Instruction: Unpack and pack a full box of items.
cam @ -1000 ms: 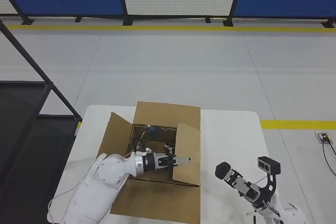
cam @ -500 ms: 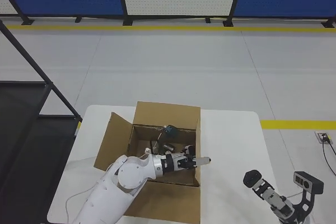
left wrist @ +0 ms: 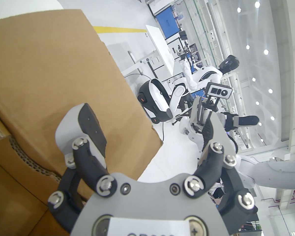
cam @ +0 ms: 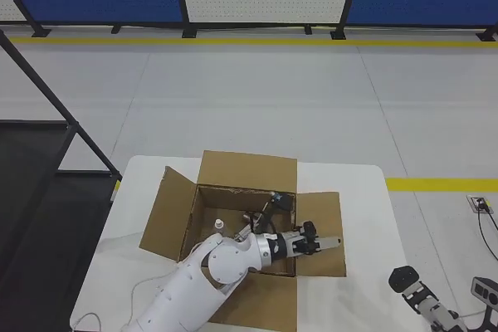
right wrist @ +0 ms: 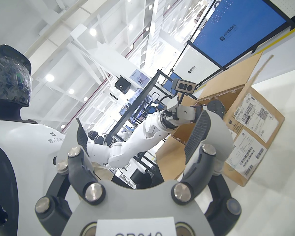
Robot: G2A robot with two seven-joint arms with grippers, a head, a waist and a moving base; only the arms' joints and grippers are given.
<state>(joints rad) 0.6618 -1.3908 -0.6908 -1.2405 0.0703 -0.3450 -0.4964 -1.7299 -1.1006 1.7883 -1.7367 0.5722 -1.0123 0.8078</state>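
**Left gripper at the box's right flap, right gripper off to the side**

A black rack stands at the far left, beside the white table. The cardboard box sits open on the table, its flaps folded outward. A small white bottle shows inside, near its left wall. The left arm reaches across the box's opening. The left gripper is over the right flap, with its fingers spread wide and one finger lying against the cardboard. Further right, at the table's right edge, the right gripper hangs well apart from the box, its fingers spread and nothing between them.
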